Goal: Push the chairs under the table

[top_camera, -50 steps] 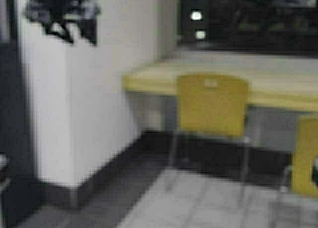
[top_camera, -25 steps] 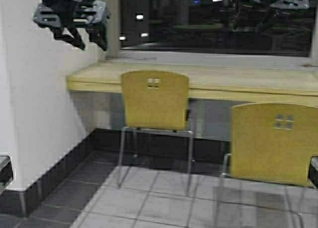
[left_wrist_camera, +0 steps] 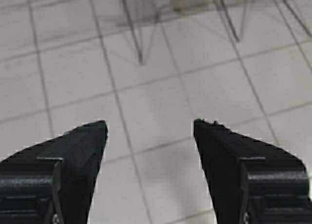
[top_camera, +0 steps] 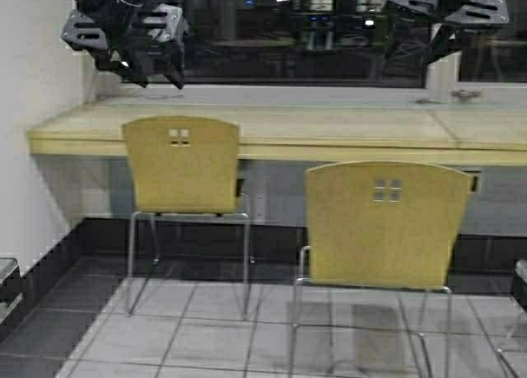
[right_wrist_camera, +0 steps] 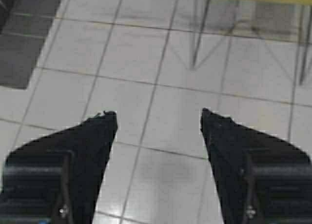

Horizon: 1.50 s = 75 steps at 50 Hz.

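The left end effector (top_camera: 132, 36) hangs raised at the upper left of the high view, above the counter's (top_camera: 346, 131) left end, its fingers spread wide and holding nothing; its wrist camera looks between the two black fingers (left_wrist_camera: 73, 151) at pale floor tiles (left_wrist_camera: 156, 102) and thin chrome legs (left_wrist_camera: 136, 33). The right end effector (top_camera: 445, 11) is held up at the upper right of the frame, against the dark window (top_camera: 296, 32), its fingers likewise spread wide and empty, and its own camera shows tiles and the legs and yellow seat edge of a chair.

Two chairs face the long pale counter that runs across the middle of the high view. The left chair (top_camera: 183, 168) stands close in, its back just in front of the counter's thick front edge. The right chair (top_camera: 383, 226) stands at lower centre-right, nearer the camera and clear of the counter, its back overlapping the edge only in the picture. Neither end effector touches a chair. A white wall (top_camera: 33, 73) closes the left side.
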Tool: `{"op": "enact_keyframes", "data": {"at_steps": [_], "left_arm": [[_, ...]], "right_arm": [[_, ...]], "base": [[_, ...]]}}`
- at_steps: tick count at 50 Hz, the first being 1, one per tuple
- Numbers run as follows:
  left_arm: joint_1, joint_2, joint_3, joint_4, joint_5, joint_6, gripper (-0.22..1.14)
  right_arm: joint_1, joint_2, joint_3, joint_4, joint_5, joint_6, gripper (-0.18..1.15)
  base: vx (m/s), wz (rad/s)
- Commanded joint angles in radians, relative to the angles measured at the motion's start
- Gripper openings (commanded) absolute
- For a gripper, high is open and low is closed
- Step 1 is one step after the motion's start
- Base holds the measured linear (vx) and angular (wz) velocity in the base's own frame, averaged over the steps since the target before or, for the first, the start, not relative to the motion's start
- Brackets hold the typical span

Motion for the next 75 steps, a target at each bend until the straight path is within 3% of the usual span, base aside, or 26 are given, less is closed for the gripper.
{"op": "enact_keyframes", "data": {"at_steps": [1,34,56,64,75], "left_arm": [[0.003,-0.011,-0.02,-0.002,-0.005,0.002,0.9],[0.005,0.015,-0.014,0.0,-0.003,-0.003,0.9],[0.087,0.023,0.0,-0.044,-0.011,-0.089,0.9],[0.106,0.046,0.021,-0.137,-0.012,-0.196,0.9],[0.107,0.169,0.035,-0.411,-0.143,-0.428,0.9]], "right_arm": [[0.003,-0.006,-0.026,-0.002,-0.005,-0.002,0.89],[-0.014,0.028,-0.026,-0.005,0.014,0.029,0.89],[-0.014,0.029,-0.028,0.002,0.023,0.083,0.89],[-0.014,0.041,-0.023,0.04,0.014,0.144,0.89],[0.0,0.087,-0.067,0.08,-0.018,0.241,0.89]], "base": [[0.01,-0.21],[0.08,-0.17],[0.18,-0.17],[0.25,-0.09],[0.24,-0.07]]}}
